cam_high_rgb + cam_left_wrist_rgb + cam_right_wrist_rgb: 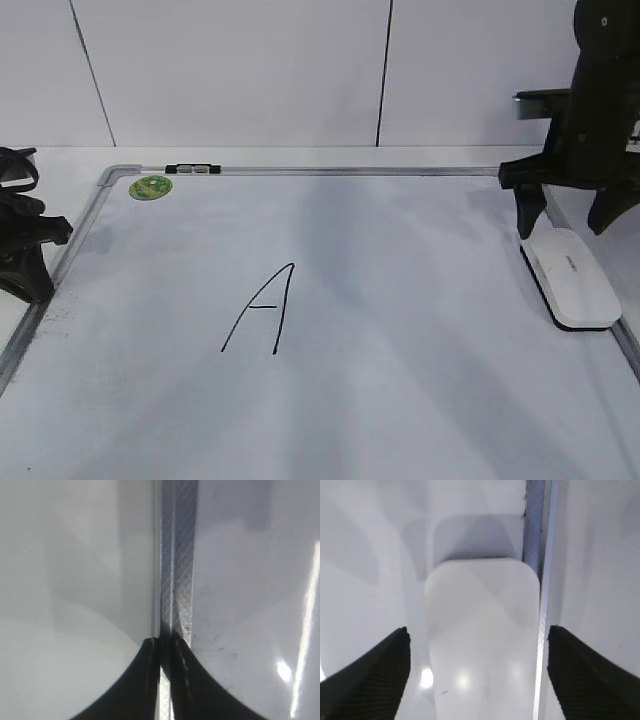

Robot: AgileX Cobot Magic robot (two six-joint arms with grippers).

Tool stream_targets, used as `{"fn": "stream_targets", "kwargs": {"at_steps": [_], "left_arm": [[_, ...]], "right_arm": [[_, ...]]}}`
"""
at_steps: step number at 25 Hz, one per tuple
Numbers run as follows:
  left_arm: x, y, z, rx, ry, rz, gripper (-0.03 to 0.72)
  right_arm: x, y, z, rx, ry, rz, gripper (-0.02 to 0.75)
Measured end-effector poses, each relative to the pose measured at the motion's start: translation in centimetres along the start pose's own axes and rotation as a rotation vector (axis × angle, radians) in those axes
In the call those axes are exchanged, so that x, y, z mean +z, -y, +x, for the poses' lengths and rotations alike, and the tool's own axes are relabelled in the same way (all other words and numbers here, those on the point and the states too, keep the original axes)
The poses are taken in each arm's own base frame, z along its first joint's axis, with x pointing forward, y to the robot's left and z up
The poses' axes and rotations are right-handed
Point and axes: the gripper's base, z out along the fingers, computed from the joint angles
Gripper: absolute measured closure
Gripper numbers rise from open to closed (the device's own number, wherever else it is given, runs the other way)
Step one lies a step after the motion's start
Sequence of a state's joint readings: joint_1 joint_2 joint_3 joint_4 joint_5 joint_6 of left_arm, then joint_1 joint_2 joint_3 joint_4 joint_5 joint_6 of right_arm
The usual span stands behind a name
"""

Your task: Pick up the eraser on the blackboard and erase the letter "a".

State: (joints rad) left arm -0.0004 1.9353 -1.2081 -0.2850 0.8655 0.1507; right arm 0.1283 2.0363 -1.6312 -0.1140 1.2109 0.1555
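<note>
The eraser (572, 280), a white rounded block, lies flat on the blackboard (420, 340) by its right frame. My right gripper (563, 230) hangs open just above the eraser's far end, one finger on each side. In the right wrist view the eraser (482, 640) lies between the open fingers (477, 630), apart from both. My left gripper (30, 250) rests at the board's left edge. In the left wrist view it (162, 641) is shut and empty over the grey frame (175, 580). A tall capital "A" (262, 310) is drawn mid-board. No small "a" shows in any view.
A round green magnet (151, 186) sits in the board's far left corner. A small black and grey clip (192, 168) sits on the top frame. The right frame (542, 580) runs close beside the eraser. A white wall stands behind the board.
</note>
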Motion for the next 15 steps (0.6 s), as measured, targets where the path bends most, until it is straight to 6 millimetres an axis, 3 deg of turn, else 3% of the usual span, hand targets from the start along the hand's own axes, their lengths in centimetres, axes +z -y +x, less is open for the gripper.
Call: {"fn": "stream_targets", "kwargs": {"at_steps": [5,11,15], "left_arm": [[0.0,0.0,-0.1,0.000,0.002,0.000,0.606],[-0.5,0.2,-0.7,0.007,-0.003,0.006,0.412],[-1.9,0.6,-1.3,0.023,-0.017,0.019,0.377]], "right_arm": [[-1.7,0.1,-1.0,0.014,0.066,-0.008,0.065],[-2.1,0.1,-1.0,0.021,0.074,-0.009,0.070],[-3.1,0.2,-0.8,0.023,0.095,-0.011,0.071]]}}
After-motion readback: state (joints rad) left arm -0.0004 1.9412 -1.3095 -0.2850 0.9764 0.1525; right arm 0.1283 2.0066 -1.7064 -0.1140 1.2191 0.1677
